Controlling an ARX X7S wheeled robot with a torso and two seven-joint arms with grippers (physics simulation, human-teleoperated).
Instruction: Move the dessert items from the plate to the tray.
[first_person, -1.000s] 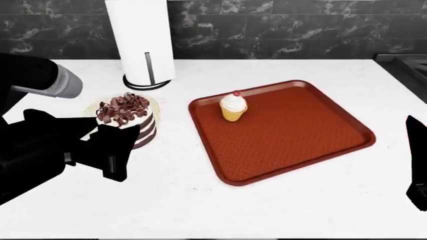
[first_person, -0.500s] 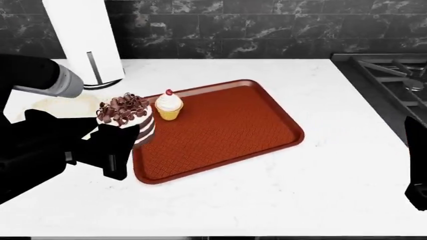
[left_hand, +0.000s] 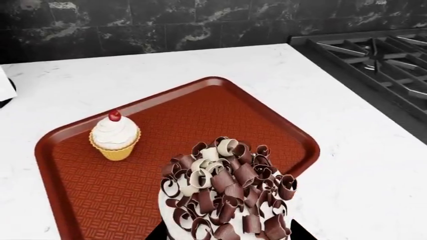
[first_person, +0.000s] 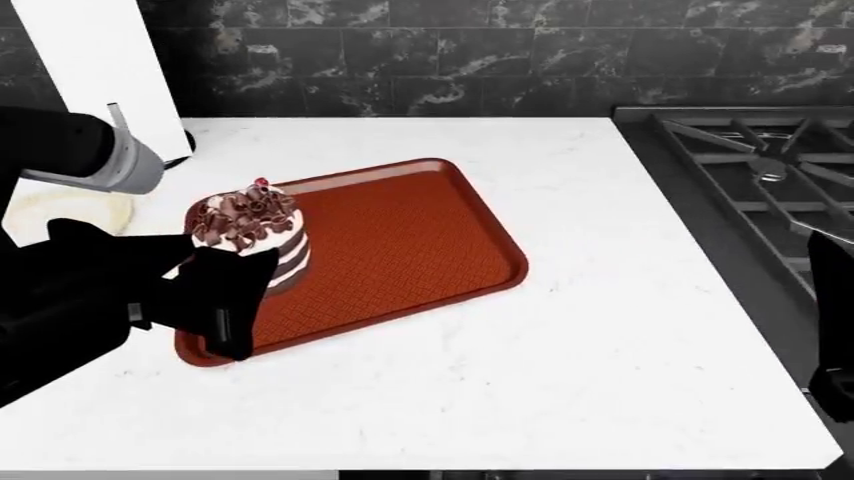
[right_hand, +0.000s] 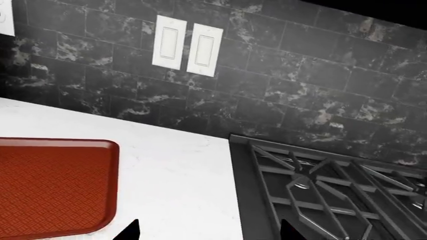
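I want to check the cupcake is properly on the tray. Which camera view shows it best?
The left wrist view: the cupcake stands upright on the red tray, fully visible. In the head view only its cherry peeks above the layered cake held by the left gripper. The right wrist view shows only a tray corner.

The tray (first_person: 400, 240) lay on the worktop (first_person: 601, 330) toward its left end, the stove (first_person: 761, 170) at the right edge. The cupcake (left_hand: 115, 137) stood in the tray's back-left corner; the layered cake (first_person: 250, 240) was over the tray's left edge, just before it
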